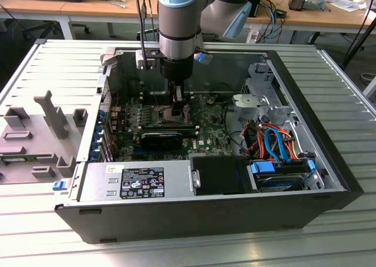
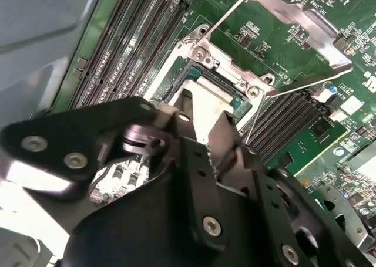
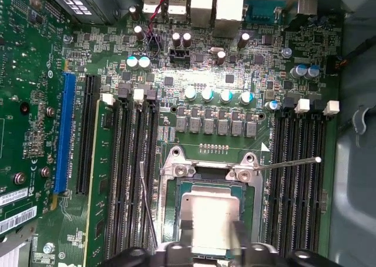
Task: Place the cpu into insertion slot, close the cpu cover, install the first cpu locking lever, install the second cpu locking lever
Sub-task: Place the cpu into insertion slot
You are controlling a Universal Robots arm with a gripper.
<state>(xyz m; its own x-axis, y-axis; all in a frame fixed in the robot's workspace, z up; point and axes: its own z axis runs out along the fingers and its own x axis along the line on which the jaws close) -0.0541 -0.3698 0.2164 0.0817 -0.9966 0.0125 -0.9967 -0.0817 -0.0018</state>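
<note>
Green motherboard (image 3: 35,73) below, the gripper (image 3: 211,229) is part-open just over the cpu (image 3: 210,205), which lies flat, squared in the insertion slot (image 3: 169,211)

Both wrist views close above insertion slot (image 3: 176,172), shared between them; first straight down, second steeply tilted. Exterior view well back from slot, high, angled down over whole open computer case (image 1: 205,211).

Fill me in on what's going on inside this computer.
A robot arm reaches into the open computer case, its gripper right at the cpu, which sits at the insertion slot. I cannot tell whether it is fully seated. The cpu cover is swung up and open, and a thin locking lever stands free beside the slot, so closing and locking are not yet done.
</note>
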